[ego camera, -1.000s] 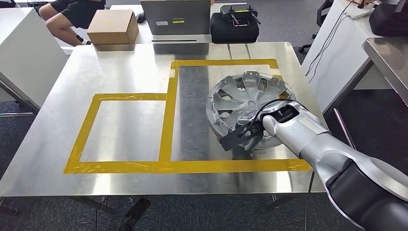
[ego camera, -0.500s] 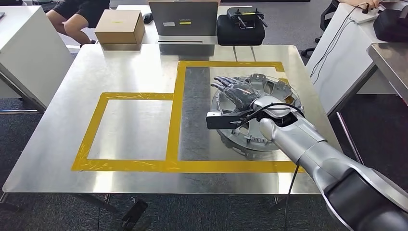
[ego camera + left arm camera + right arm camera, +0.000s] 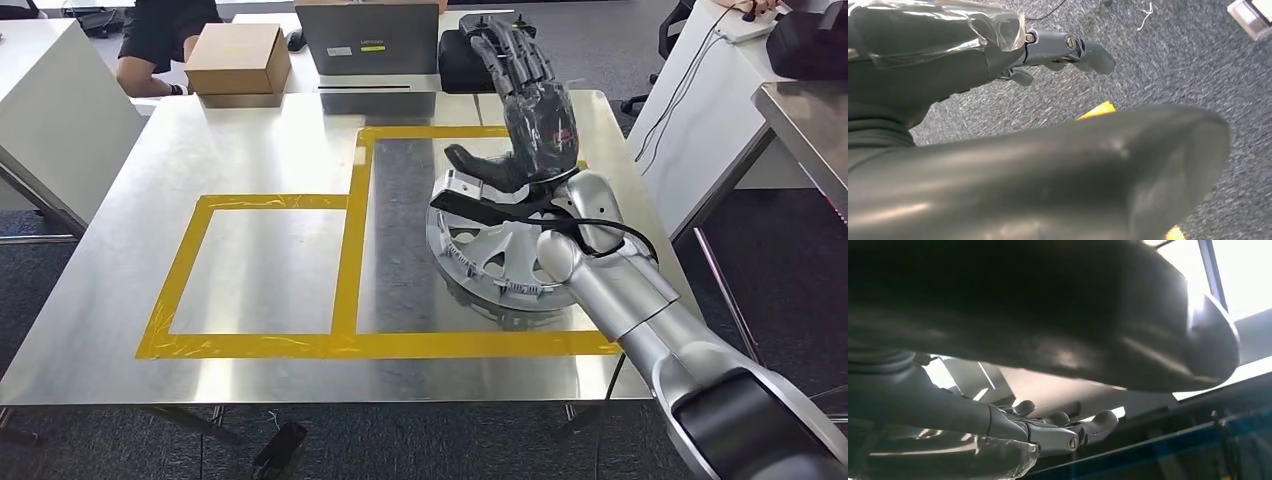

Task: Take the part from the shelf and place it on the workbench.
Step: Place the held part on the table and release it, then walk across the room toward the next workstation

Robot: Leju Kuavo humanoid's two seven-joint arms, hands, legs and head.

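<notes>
The part, a silver wheel cover [image 3: 497, 266], lies flat on the steel workbench [image 3: 260, 150], inside the right-hand rectangle of yellow tape [image 3: 352, 250]. My right hand [image 3: 531, 104] is raised above the cover's far edge, palm facing away and fingers spread toward the ceiling, holding nothing. The right wrist view has the right hand [image 3: 998, 425] with its fingers stretched out against ceiling lights. My left hand [image 3: 1013, 55] hangs over grey carpet with loose, empty fingers.
A cardboard box [image 3: 238, 55], a laptop [image 3: 368, 38] and a black case [image 3: 462, 58] sit at the bench's far edge. A person [image 3: 160, 30] sits behind at the left. A white desk [image 3: 700, 90] stands close to the right.
My right hand let go of the wheel cover, which was tilted in its grip and now lies flat. The hand rose and turned fingers up. The camera shifted slightly.
</notes>
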